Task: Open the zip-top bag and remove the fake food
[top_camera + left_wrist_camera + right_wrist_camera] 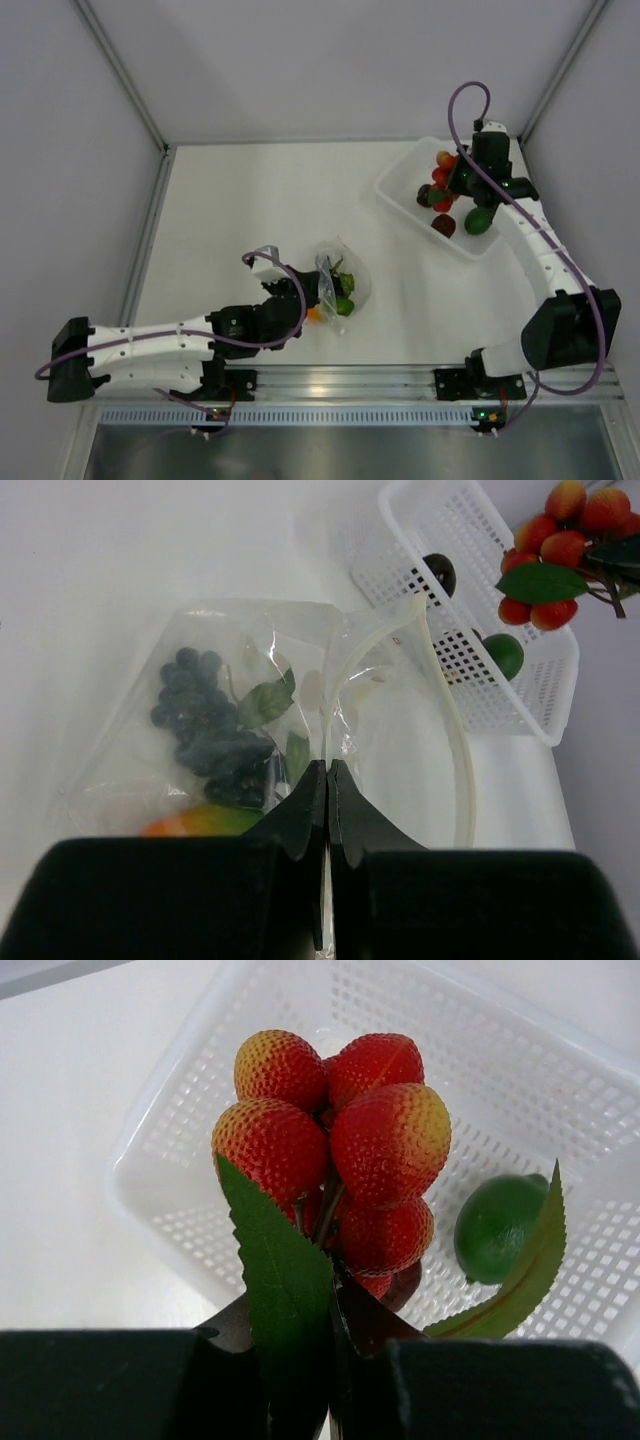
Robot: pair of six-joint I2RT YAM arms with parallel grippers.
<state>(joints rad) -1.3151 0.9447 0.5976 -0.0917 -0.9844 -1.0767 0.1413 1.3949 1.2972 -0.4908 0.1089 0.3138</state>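
The clear zip-top bag (300, 695) lies open on the table, also in the top view (341, 278). My left gripper (327, 770) is shut on its plastic edge. Inside are dark grapes (205, 730) with green leaves and an orange-green fruit (195, 822). My right gripper (335, 1290) is shut on a red clustered fruit bunch (345, 1150) with green leaves, held above the white perforated basket (200, 1230). In the top view the right gripper (462, 178) hangs over the basket (400, 185). A green lime (497, 1228) lies in the basket.
The basket also holds a dark maroon piece (444, 225) and a black piece (479, 220). It shows in the left wrist view (545, 705) beyond the bag, with the red bunch (555, 550) above it. Enclosure walls and frame posts stand at left, back and right.
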